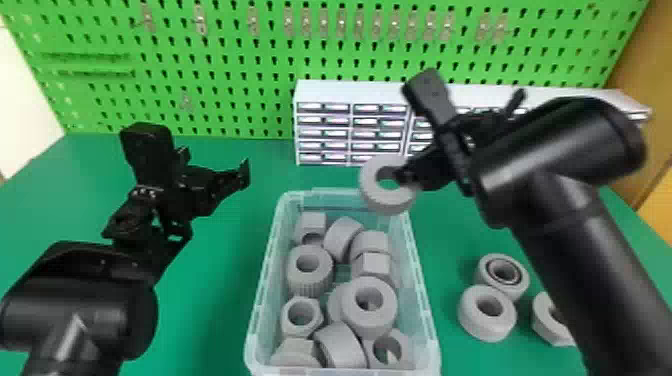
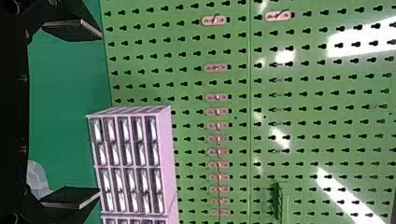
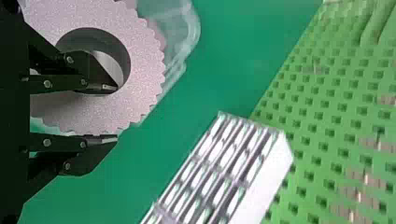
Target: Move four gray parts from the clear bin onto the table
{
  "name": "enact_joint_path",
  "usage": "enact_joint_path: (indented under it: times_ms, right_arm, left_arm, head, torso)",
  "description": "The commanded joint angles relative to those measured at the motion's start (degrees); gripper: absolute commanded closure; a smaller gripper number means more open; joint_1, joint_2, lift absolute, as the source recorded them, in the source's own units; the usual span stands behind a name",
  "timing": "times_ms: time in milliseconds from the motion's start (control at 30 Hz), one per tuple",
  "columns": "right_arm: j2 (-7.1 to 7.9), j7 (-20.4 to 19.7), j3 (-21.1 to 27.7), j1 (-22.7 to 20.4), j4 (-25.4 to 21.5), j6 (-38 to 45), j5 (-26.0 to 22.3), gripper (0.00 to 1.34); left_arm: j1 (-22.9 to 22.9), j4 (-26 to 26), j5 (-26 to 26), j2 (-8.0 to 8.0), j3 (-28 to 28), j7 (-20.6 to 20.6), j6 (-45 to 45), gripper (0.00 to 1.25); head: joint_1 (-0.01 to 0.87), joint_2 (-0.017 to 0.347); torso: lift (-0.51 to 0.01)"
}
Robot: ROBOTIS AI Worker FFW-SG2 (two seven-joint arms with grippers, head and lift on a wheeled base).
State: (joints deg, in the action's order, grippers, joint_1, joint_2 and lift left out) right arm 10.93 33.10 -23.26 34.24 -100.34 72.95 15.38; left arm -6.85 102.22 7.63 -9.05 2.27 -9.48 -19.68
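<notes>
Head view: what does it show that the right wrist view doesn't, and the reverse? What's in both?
Head view: the open left gripper, and three gray parts on the table right of the clear bin. Right wrist view: the toothed edge of the held part. Both: that part, gripped through its hole by the right gripper, plus the bin, drawer cabinet and pegboard.

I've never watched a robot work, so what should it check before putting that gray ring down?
1. Ring gripped: ok, the right gripper has one finger in its hole, one outside.
2. Ring past the bin's rim: cannot tell, it overlaps the far right corner in the head view.
3. Three parts on the table: ok, right of the bin.
4. Fourth part on the table: not ok, the ring is held up.
5. Left gripper out of the way: ok, open and empty, left of the bin.
</notes>
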Motion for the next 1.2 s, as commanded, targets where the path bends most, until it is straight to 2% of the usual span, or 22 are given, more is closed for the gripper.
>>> enact_joint_path:
  times_ms: [0,167,367,533,967,1167]
  right_arm:
    - [1.02,1.1,5.3,-2.9,-2.5,2.1,5.8,1.09]
    - [1.81,5.1,10.7,-6.4,-4.4,4.0,14.7,1.09]
    - [2.25,8.1,16.9,-10.0,-5.1,5.1,21.9,1.09]
    - [2.43,9.0,21.6,-12.2,-5.1,5.5,25.1,1.09]
    - [2.52,9.0,35.9,-17.5,-5.1,5.8,29.1,1.09]
    - [1.81,9.0,39.2,-20.4,-4.3,6.3,31.6,1.09]
  left_arm:
    - [0.0,0.0,0.0,0.00,-0.1,-0.2,0.0,0.11]
    - [0.0,0.0,0.0,0.00,-0.2,-0.2,0.0,0.11]
    - [0.1,0.1,-0.1,0.00,-0.2,-0.4,0.0,0.11]
    - [0.1,0.1,-0.1,0.00,-0.2,-0.4,0.0,0.11]
    - [0.1,0.1,-0.2,0.00,-0.2,-0.6,0.0,0.11]
    - [0.1,0.1,-0.2,0.00,0.0,-0.9,0.0,0.11]
  head:
    - [0.678,0.034]
    - [0.678,0.034]
    - [0.678,0.034]
    - [0.678,0.034]
    - [0.678,0.034]
    - [0.678,0.034]
  torso:
    - [-0.050]
    - [-0.050]
    - [-0.050]
    - [-0.050]
    - [-0.050]
    - [-0.050]
